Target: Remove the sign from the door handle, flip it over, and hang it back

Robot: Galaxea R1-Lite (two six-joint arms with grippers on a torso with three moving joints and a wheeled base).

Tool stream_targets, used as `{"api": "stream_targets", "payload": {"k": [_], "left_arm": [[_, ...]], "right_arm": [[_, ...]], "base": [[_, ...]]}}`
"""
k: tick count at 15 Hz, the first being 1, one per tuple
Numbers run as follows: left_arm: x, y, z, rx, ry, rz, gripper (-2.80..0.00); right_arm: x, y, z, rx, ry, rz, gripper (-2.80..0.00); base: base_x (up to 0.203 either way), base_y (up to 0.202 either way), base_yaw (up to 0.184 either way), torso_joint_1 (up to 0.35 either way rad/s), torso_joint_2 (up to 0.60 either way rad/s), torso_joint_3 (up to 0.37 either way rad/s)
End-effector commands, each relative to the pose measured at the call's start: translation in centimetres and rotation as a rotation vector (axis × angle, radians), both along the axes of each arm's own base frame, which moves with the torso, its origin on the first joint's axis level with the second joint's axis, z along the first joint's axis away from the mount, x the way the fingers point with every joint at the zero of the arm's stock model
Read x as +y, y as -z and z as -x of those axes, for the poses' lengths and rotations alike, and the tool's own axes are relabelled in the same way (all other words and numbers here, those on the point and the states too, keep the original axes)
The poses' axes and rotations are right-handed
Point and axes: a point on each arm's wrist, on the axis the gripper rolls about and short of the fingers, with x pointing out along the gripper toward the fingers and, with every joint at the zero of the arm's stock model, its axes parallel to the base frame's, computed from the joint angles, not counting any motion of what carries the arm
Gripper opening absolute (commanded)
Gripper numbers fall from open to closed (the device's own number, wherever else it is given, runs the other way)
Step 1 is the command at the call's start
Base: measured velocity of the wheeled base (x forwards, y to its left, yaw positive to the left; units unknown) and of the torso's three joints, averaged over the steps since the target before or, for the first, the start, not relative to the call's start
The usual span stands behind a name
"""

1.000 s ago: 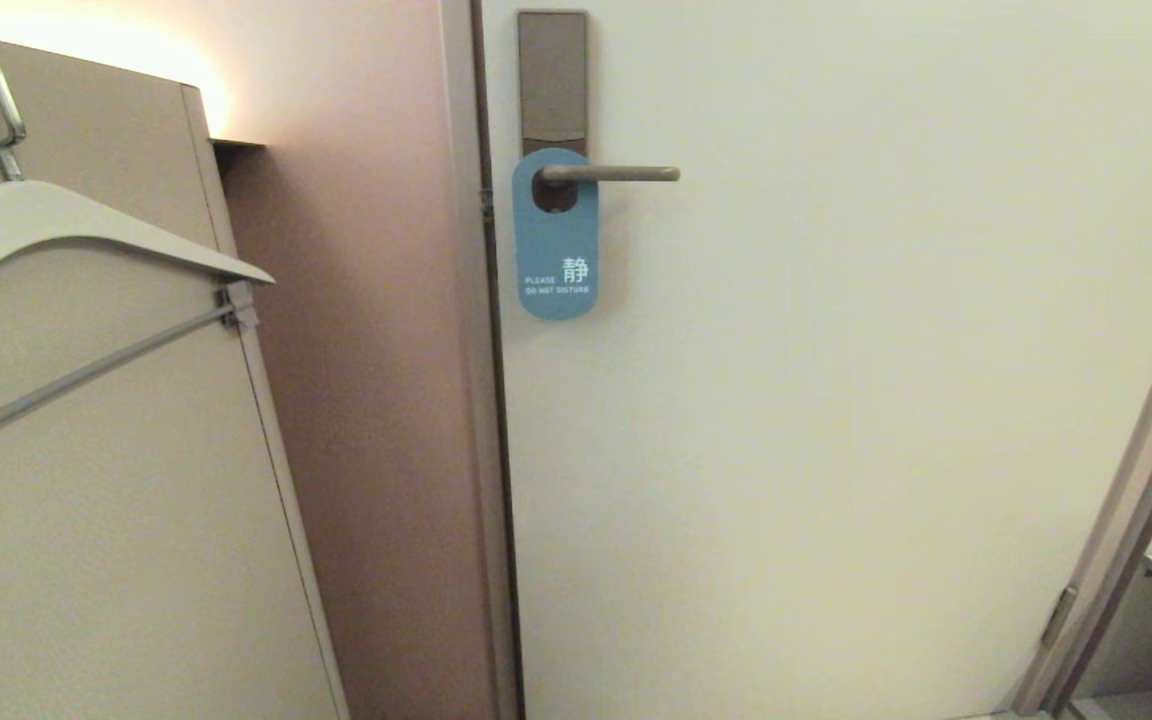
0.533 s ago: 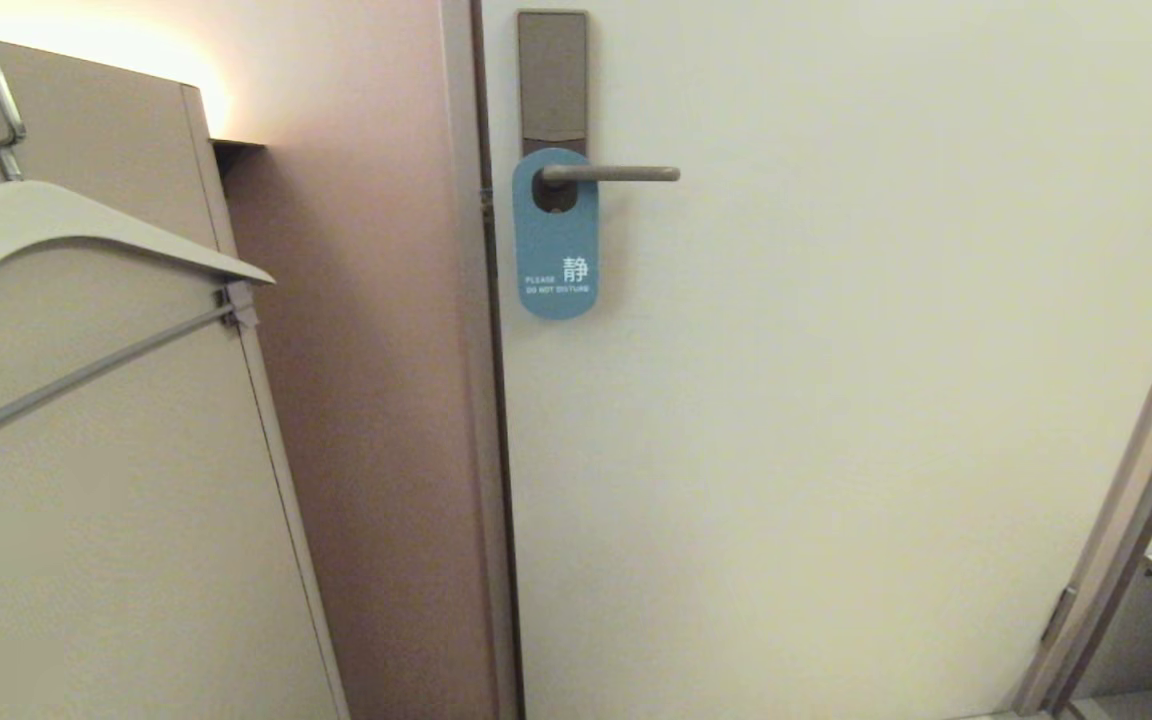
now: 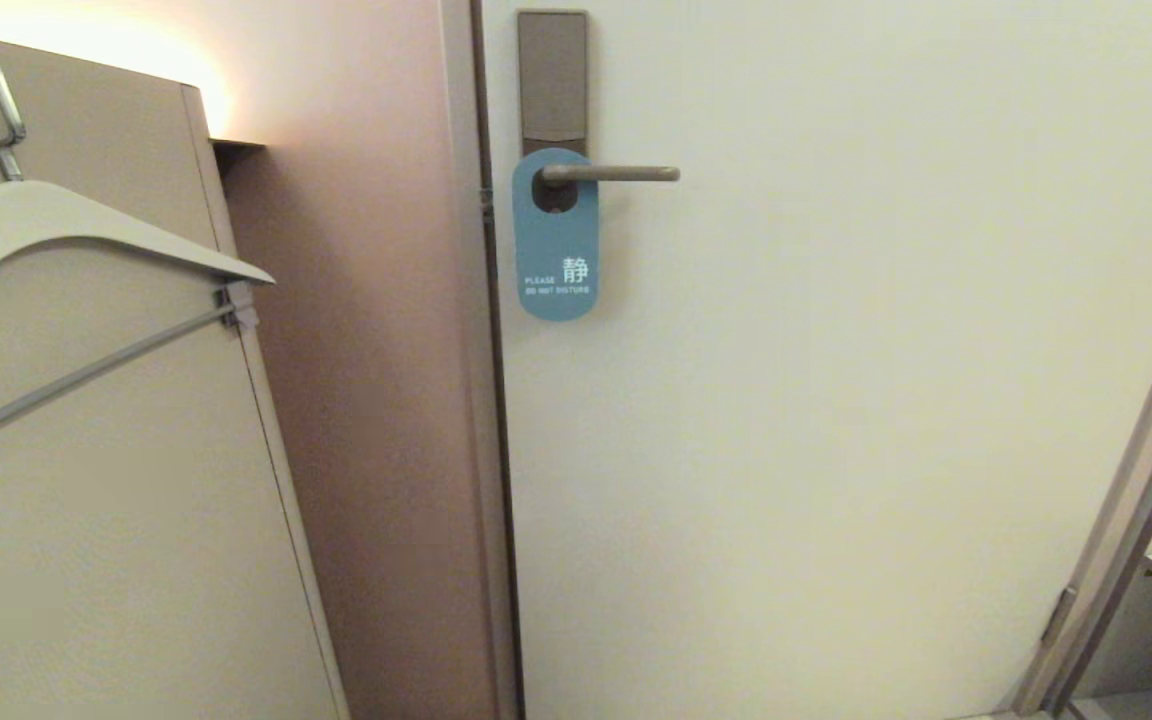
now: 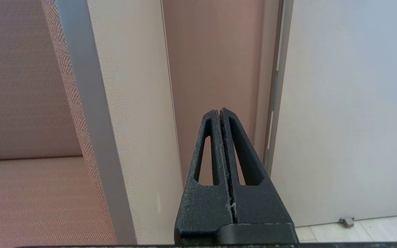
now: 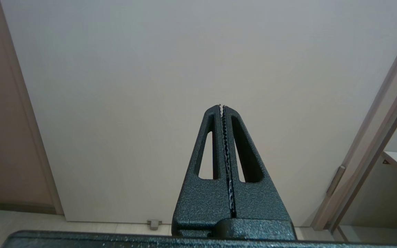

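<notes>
Brushed-metal door handle (image 3: 611, 173) (seemingly matt)

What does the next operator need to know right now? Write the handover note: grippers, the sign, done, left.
Left gripper: shut, empty, parked low facing the gap beside the door.
Right gripper: shut, empty, parked low facing the door.
Neither arm shows in the head view.
The sign hangs on the door handle, blue "do not disturb" side out, flat against the door.
Done: sign taken off, turned over and hung back.
Left: nothing.
</notes>
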Motion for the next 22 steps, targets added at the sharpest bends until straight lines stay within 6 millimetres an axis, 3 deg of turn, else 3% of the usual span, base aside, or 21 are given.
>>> {"api": "stream_targets", "payload": {"k": [1, 22], "left_arm": [[0.0, 0.0, 0.0, -0.001, 0.0, 0.0, -2.8], [0.0, 0.0, 0.0, 0.0, 0.0, 0.0, -2.8]], "right_arm": [[0.0, -0.01, -0.01, 0.001, 0.0, 0.0, -2.8], [0.0, -0.02, -0.01, -0.001, 0.004, -0.009, -2.8]], "base": [[0.0, 0.0, 0.0, 0.0, 0.0, 0.0], [0.0, 0.0, 0.0, 0.0, 0.0, 0.0]]}}
